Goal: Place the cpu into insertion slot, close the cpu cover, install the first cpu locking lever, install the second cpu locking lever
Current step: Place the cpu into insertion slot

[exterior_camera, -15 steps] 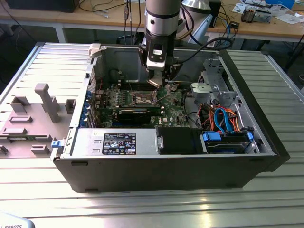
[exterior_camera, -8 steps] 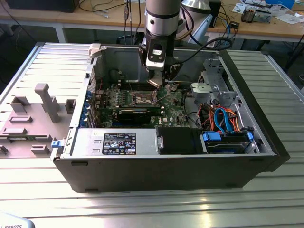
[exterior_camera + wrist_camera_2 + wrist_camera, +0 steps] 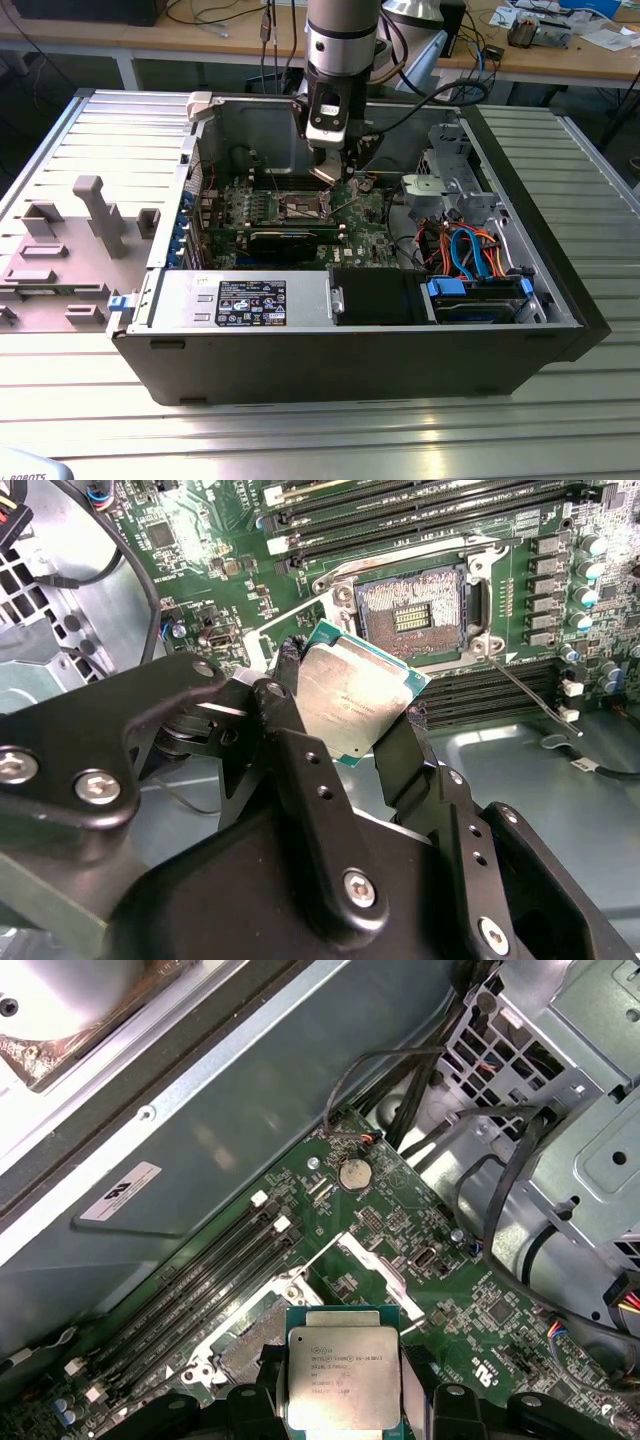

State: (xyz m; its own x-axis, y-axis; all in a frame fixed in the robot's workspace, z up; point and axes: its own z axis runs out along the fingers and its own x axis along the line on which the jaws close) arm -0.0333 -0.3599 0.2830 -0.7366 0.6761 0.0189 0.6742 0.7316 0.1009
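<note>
cpu (image 3: 357, 702) gripped in end effector (image 3: 346, 694), seemingly tilted

Silvery-tan cpu (image 3: 350, 695) with teal-green edge; green circuit board (image 3: 200, 550); dark-centred, silver-rimmed insertion slot (image 3: 415, 605).

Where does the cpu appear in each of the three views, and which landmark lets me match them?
Exterior view: the cpu is the small tan plate in the gripper, above the green board.
Second wrist view: cpu tilted, between the black fingers, beside the insertion slot.
First wrist view: cpu facing the camera, overlapping the insertion slot's edge.
Shared landmark: the open, empty insertion slot.
</note>
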